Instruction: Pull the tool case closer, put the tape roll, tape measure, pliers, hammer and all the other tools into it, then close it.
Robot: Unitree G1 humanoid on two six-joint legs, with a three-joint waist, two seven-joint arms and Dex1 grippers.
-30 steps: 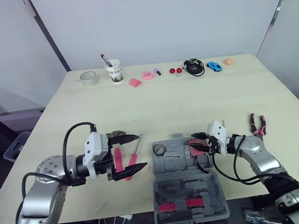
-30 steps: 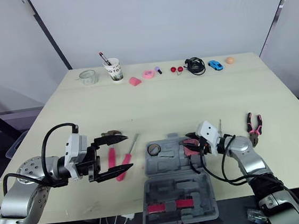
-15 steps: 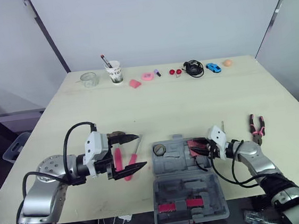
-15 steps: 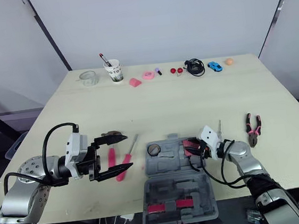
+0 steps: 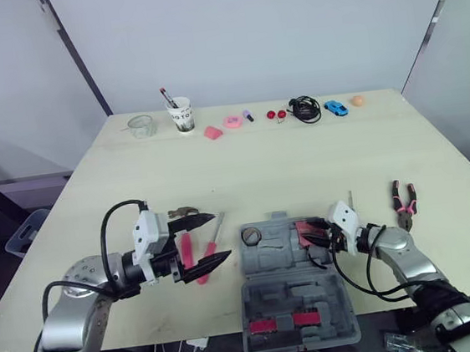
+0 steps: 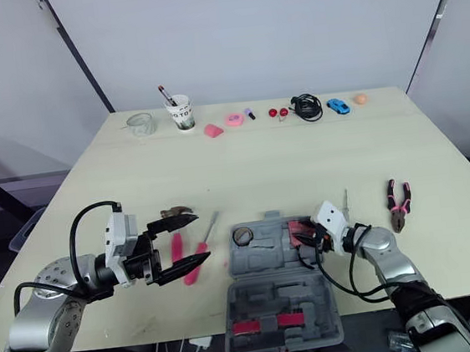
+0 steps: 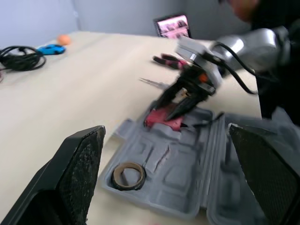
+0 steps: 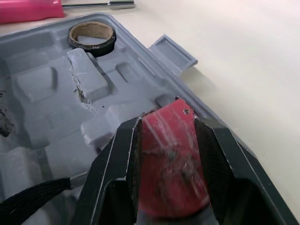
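Note:
The grey tool case [image 5: 291, 292] lies open at the table's front centre, with the tape roll [image 5: 251, 236] in its far-left pocket. My right gripper [image 5: 313, 237] is shut on the red tape measure [image 8: 173, 154], held low over the case's far-right corner. To the left of the case, my left gripper [image 5: 223, 237] stands open, its fingers [image 7: 70, 173] spread on either side of the pink-handled hammer [image 5: 186, 250] and the red screwdriver [image 5: 208, 259] on the table. The pink-and-black pliers [image 5: 405, 200] lie to the right of the case. A thin metal tool [image 5: 349, 199] lies between them.
Along the far edge stand a glass [image 5: 140, 125], a cup with a brush [image 5: 181, 114], pink bits [image 5: 231, 120], a black cable [image 5: 303, 107], a blue toy car [image 5: 336, 107] and an orange ball [image 5: 357, 99]. Red pieces [image 5: 280, 322] sit in the case's near half.
My right arm has sunk a little, keeping the tape measure at the case's far-right corner. The left gripper stays open in nearly the same place by the hammer.

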